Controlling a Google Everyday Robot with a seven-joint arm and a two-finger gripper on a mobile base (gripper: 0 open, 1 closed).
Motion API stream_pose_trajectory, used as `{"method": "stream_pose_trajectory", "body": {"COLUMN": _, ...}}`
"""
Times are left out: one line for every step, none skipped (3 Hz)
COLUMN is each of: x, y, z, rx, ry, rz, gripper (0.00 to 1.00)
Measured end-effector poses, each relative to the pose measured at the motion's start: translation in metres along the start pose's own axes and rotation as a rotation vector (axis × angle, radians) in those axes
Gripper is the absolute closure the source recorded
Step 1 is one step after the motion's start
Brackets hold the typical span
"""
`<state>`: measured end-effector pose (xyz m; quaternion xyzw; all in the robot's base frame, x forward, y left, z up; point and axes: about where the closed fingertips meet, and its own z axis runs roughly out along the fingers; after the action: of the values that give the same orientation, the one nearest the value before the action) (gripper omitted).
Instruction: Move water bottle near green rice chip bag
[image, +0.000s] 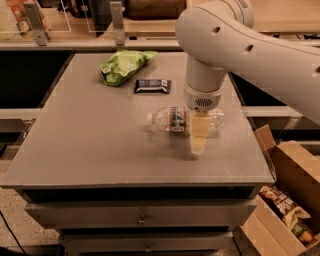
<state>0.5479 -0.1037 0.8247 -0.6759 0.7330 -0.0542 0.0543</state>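
The water bottle (171, 119) lies on its side on the grey table (100, 140), right of centre, with its white cap pointing left and its dark blue-and-red label showing. My gripper (198, 141) hangs straight down from the white arm over the bottle's right half, and its pale tip reaches down in front of the bottle to just above the tabletop. The green rice chip bag (123, 65) lies at the table's back, left of centre, well apart from the bottle.
A small dark-blue snack bar wrapper (152, 86) lies between the bag and the bottle. An open cardboard box (290, 200) with packets stands on the floor to the right. Drawers (142, 217) sit under the tabletop. A counter with posts runs behind the table.
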Motion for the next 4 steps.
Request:
{"method": "stream_pose_trajectory", "body": {"x": 0.004, "y": -0.006, "z": -0.002, "rx": -0.008, "ry": -0.035, "rz": 0.007, "gripper": 0.16}}
{"method": "stream_pose_trajectory", "body": {"x": 0.010, "y": -0.014, "z": -0.012, "rx": -0.005, "ry": -0.063, "rz": 0.007, "gripper": 0.41}}
{"method": "stream_pose_trajectory", "body": {"x": 0.011, "y": -0.016, "z": -0.020, "rx": 0.000, "ry": -0.076, "rz": -0.002, "gripper": 0.63}}
{"method": "stream_pose_trajectory", "body": {"x": 0.011, "y": -0.011, "z": -0.024, "rx": -0.007, "ry": -0.095, "rz": -0.012, "gripper": 0.87}}
